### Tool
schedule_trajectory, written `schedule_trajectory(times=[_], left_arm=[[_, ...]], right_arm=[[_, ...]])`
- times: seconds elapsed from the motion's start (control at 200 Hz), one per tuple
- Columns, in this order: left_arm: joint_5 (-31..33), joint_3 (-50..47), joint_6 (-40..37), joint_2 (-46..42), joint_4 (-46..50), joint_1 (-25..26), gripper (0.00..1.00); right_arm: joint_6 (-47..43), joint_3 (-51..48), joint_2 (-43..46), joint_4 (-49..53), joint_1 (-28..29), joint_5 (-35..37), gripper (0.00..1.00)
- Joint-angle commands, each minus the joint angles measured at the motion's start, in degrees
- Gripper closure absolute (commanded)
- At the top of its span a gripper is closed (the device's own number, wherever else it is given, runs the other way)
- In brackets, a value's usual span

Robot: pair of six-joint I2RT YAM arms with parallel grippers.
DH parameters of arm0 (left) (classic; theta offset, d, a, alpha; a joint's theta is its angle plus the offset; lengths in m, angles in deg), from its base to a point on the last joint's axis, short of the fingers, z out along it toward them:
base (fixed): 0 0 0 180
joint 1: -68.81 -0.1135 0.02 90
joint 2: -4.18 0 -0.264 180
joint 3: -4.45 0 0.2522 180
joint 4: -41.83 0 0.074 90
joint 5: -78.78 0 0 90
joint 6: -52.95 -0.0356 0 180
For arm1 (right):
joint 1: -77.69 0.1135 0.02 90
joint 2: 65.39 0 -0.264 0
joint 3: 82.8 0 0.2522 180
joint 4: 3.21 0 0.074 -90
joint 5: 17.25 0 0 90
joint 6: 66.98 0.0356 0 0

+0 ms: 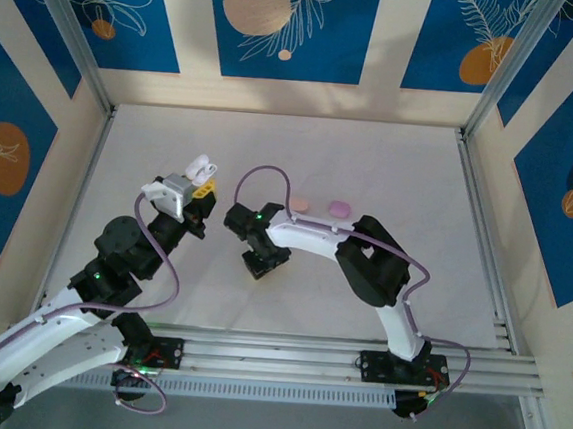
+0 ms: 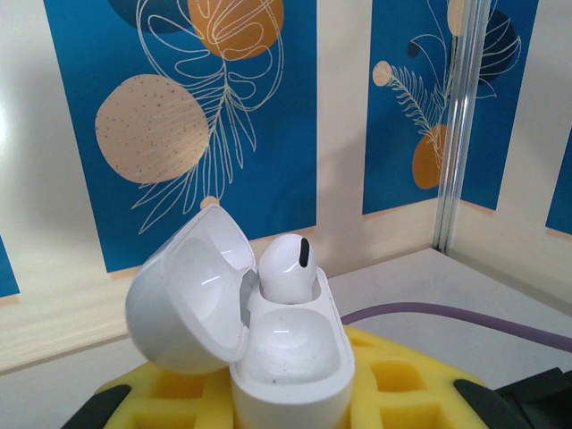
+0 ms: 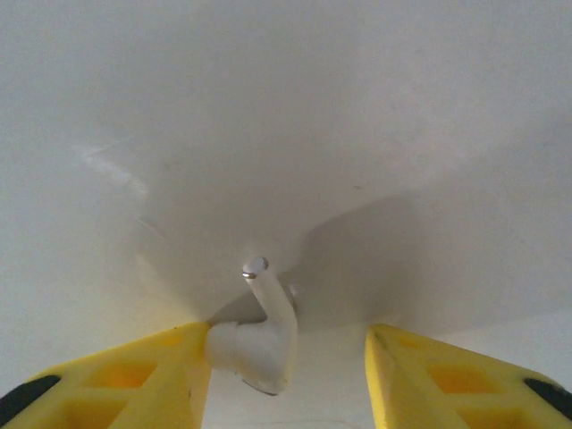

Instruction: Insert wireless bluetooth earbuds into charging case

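White tabletop (image 1: 390,173) ringed by blue leaf-print panels (image 1: 283,24). Clamped tight in left gripper (image 2: 288,402): open white charging case (image 2: 290,357), lid (image 2: 183,304) swung aside, one white earbud (image 2: 286,268) standing in far socket. Low over tabletop, right gripper (image 3: 288,393), jaws parted; second white earbud (image 3: 264,344) lying between, touching one finger (image 3: 170,375), clear of the other.
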Motion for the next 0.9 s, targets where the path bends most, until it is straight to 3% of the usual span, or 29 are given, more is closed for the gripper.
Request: schedule_trajectory(times=[0.0,0.385,0.595,0.77,0.895], left_arm=[[-0.6,1.5,0.8,-0.8,-2.1,0.3,0.83],[-0.9,1.5,1.1,0.0,-2.9,0.3,0.83],[-0.9,1.6,0.8,0.2,-2.9,0.3,0.83],[-0.8,1.3,0.9,0.2,-3.4,0.3,0.83],[-1.5,1.4,0.7,0.4,-3.4,0.3,0.83]], right_arm=[[-0.9,-2.2,3.3,1.0,-1.4,1.3,0.53],[0.3,-7.1,8.3,-0.9,-8.7,2.3,0.52],[3.2,-7.0,10.8,-1.8,-10.1,-4.9,0.52],[9.9,-6.5,11.1,-3.3,-10.2,-16.1,0.48],[13.5,-5.1,8.3,-2.4,-9.2,-15.3,0.47]])
